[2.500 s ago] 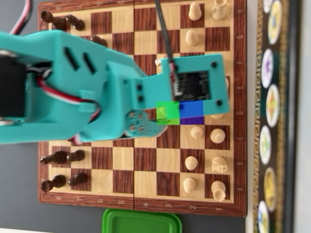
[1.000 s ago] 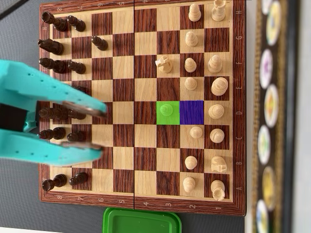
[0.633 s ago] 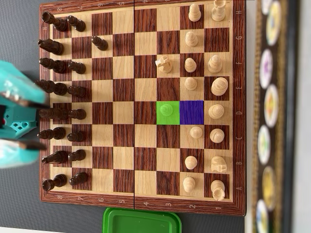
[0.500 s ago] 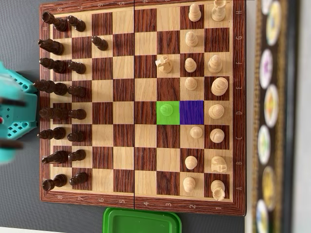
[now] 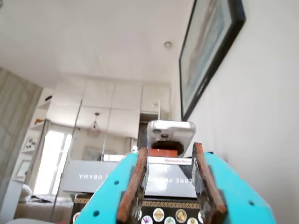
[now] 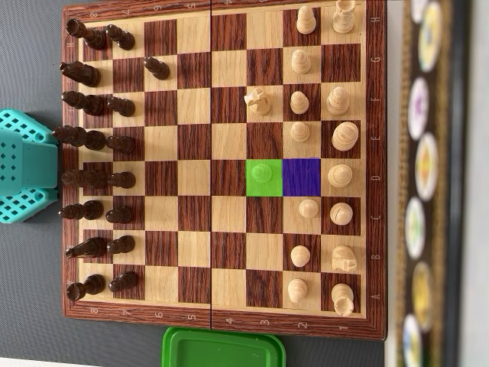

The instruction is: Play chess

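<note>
In the overhead view, the teal arm [image 6: 27, 167] sits at the left edge, off the chessboard [image 6: 221, 325]. In the wrist view, the hand [image 5: 169, 215] is mostly closed and holds nothing. The pale pawn [image 6: 262, 173] stands on the green square. Wait well clear, so no dark pieces [image 6: 95, 140] get bumped.

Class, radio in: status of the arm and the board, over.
End effector mostly closed, empty, raised off the board. Pawn on the green square; blue square bare. Chessboard unobstructed.
</note>
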